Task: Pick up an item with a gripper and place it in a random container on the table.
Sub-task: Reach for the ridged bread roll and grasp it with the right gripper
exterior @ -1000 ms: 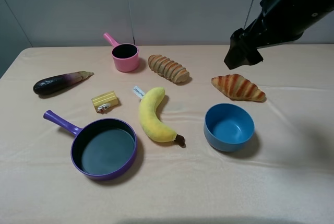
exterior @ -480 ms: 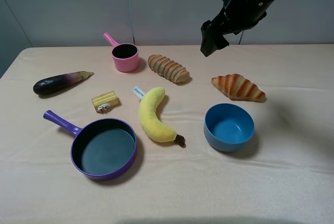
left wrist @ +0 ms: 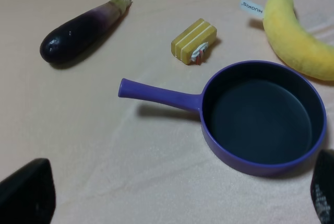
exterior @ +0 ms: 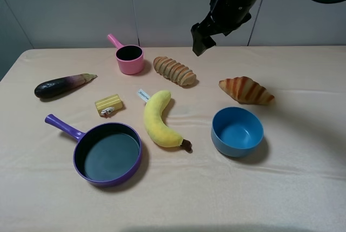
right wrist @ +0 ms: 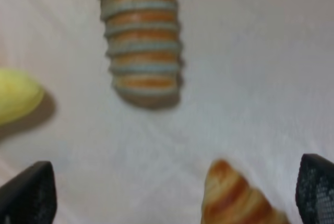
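The item, a ridged tan-brown bread loaf (exterior: 174, 71), lies at the back middle of the table; the right wrist view shows it (right wrist: 141, 41) ahead of the fingers. My right gripper (exterior: 199, 40) hangs open in the air just right of and above the loaf, holding nothing (right wrist: 172, 182). The container, a purple frying pan (exterior: 62, 125) with a dark inside, sits at the front left. My left gripper (left wrist: 182, 172) is open near the pan (left wrist: 156, 96), holding nothing, and is out of the exterior view.
A pink pot (exterior: 130, 59) stands to the left of the loaf. A yellow banana (exterior: 159, 121), a blue bowl (exterior: 237, 132), an orange-striped croissant (exterior: 247, 90), an eggplant (exterior: 59, 86) and a small yellow block (exterior: 108, 104) lie around.
My right arm has swung left along the back of the table, from above the croissant to beside the loaf. Its jaws stayed open. Nothing on the table moved.
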Motion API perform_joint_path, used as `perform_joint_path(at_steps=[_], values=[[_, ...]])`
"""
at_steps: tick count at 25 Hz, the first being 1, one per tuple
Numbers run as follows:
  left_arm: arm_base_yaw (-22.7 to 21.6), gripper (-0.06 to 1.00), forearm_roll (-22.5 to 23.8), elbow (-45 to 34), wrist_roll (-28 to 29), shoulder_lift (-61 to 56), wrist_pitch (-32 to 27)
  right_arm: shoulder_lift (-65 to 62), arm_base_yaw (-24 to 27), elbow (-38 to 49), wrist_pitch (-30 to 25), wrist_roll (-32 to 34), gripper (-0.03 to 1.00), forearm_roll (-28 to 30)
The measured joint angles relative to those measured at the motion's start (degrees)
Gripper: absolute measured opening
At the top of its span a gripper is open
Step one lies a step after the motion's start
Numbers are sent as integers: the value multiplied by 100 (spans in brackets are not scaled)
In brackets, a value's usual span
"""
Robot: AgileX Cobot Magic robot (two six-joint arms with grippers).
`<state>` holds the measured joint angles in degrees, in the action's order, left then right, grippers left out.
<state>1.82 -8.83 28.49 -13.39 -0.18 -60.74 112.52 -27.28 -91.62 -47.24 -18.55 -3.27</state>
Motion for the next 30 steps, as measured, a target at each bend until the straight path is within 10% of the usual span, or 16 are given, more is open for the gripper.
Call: perform_joint_path(at_steps=[30], values=[[0, 99, 0, 0, 5, 0, 0, 2160, 0, -1512, 1042, -210, 69, -488]])
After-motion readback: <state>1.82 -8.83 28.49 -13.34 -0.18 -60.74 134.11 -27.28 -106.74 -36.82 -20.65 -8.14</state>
